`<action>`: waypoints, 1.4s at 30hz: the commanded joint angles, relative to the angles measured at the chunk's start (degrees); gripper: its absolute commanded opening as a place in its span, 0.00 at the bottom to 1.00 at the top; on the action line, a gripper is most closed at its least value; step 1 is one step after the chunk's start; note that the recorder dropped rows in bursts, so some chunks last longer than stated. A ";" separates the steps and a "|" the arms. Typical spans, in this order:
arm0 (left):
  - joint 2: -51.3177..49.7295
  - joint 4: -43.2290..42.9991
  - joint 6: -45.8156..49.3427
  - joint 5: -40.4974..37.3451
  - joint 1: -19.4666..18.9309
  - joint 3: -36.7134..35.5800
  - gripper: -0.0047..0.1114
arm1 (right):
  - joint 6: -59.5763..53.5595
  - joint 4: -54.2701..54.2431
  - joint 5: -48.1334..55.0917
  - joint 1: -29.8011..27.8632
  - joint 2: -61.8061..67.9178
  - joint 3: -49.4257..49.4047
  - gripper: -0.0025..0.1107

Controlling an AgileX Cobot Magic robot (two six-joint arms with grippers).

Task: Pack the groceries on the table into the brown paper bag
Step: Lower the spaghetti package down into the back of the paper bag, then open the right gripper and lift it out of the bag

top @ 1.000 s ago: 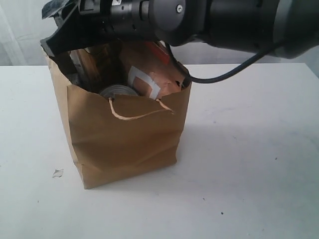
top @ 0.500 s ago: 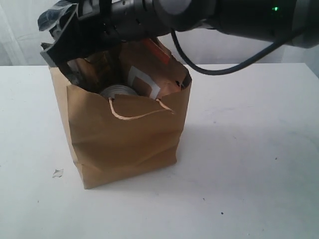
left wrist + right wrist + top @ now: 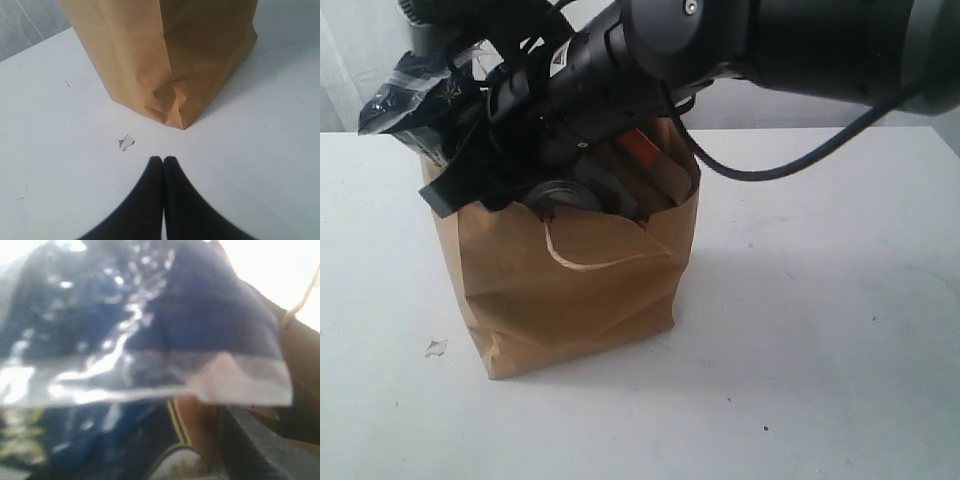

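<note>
The brown paper bag [image 3: 570, 290] stands on the white table [image 3: 820, 300]. My right gripper [image 3: 465, 185] reaches across from the right and dips into the bag's mouth at its left side. It is part open at the dark-blue spaghetti packet [image 3: 405, 100], whose shiny end sticks out above the bag's left rim. In the right wrist view the packet [image 3: 150, 325] fills the picture, blurred, beside one dark finger [image 3: 247, 450]. The pull-tab can [image 3: 560, 193] and the brown pouch with orange label [image 3: 642, 152] show inside the bag. My left gripper [image 3: 163, 160] is shut and empty, well above the table, back from the bag.
A small white crumb [image 3: 436, 347] lies on the table left of the bag's front corner, also the crumb [image 3: 126, 143] just ahead of the left fingertips. A black cable [image 3: 770, 165] hangs from the right arm behind the bag.
The right arm has tilted down and pushed into the bag's mouth with the packet. The packet's free end swung out to the left, and the pouch sank lower.
</note>
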State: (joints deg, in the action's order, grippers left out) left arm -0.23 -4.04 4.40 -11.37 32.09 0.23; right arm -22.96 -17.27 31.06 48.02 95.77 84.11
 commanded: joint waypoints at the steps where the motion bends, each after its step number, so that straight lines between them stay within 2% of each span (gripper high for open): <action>1: 0.23 0.30 -0.10 -0.04 0.03 -0.23 0.04 | 1.34 0.94 -0.79 -0.09 -2.77 -0.26 0.56; 12: 0.23 0.30 -0.10 -0.04 0.03 -0.23 0.04 | 2.69 3.57 -1.26 -0.23 -3.49 -0.16 0.56; 20: 0.23 0.30 -0.10 -0.04 0.03 -0.23 0.04 | 3.49 4.28 -1.92 -2.39 -5.46 -0.16 0.56; 29: 0.23 0.30 -0.10 -0.04 0.03 -0.23 0.04 | 3.65 5.29 1.05 -2.39 -5.96 -0.16 0.56; 36: 0.23 0.30 -0.10 -0.04 0.03 -0.23 0.04 | 3.09 5.94 0.23 -2.39 -5.96 -0.16 0.65; 42: 0.23 0.30 -0.10 -0.04 0.03 -0.23 0.04 | 2.64 6.94 0.23 -2.39 -6.10 -0.16 0.66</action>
State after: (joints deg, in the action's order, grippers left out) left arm -0.23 -4.04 4.40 -11.37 32.09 0.23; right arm -19.63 -11.39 32.13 46.31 90.42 84.03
